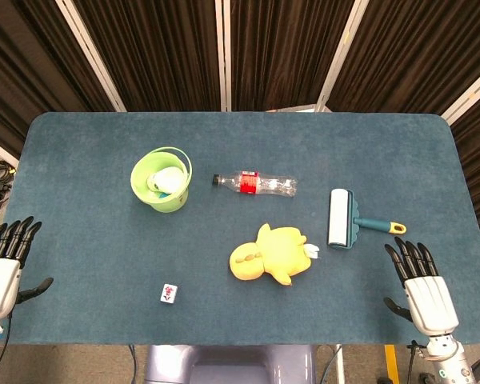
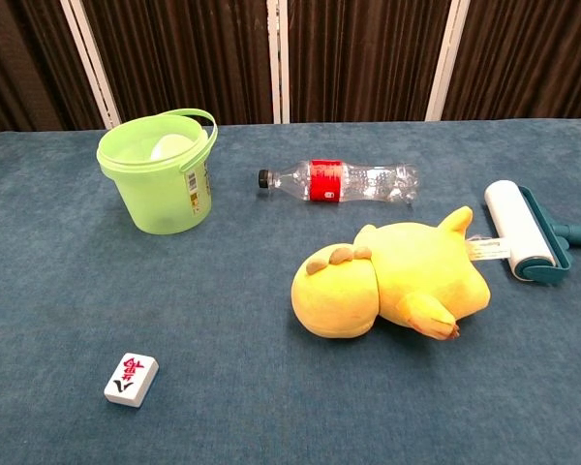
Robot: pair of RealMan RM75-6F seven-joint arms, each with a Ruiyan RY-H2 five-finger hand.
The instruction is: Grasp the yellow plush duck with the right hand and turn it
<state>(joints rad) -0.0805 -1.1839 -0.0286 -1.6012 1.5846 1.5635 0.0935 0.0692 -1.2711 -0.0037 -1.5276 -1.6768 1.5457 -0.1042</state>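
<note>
Lint roller (image 1: 340,218) between duck (image 1: 270,255) and right hand (image 1: 429,297); bottle (image 1: 254,184) behind duck.

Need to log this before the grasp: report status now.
Both robot hands open, left, right, at table edge. Yellow plush duck lying untouched mid-table. White lint roller with teal handle lies near right hand's path.

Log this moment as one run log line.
phase: pre-grasp | right hand: open, near table edge, apart from yellow plush duck | left hand: open, idle | duck: lying untouched
</note>
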